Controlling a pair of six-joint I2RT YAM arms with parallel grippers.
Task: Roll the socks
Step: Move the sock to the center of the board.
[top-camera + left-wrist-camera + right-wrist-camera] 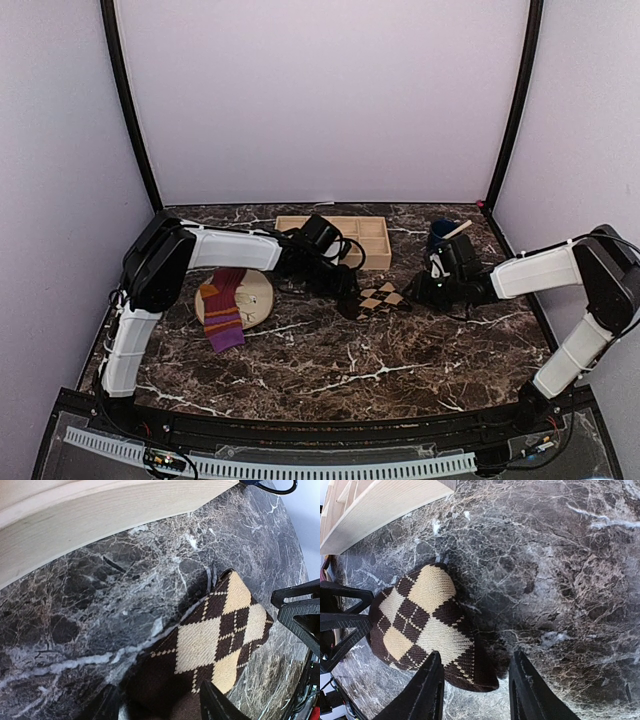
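Observation:
The black and tan argyle sock lies flat on the marble between my two grippers. My left gripper is at its left end. In the left wrist view the sock's dark end lies between the spread fingers, and nothing is pinched. My right gripper is at the sock's right end, open, with a dark corner of the sock between its fingers. The magenta-purple sock with orange stripes lies draped over the beige plate at the left, away from both grippers.
A compartmented wooden tray stands just behind the argyle sock, close to the left arm's wrist. A blue object with a wooden stick sits behind the right gripper. Dark marble stretches toward the near edge.

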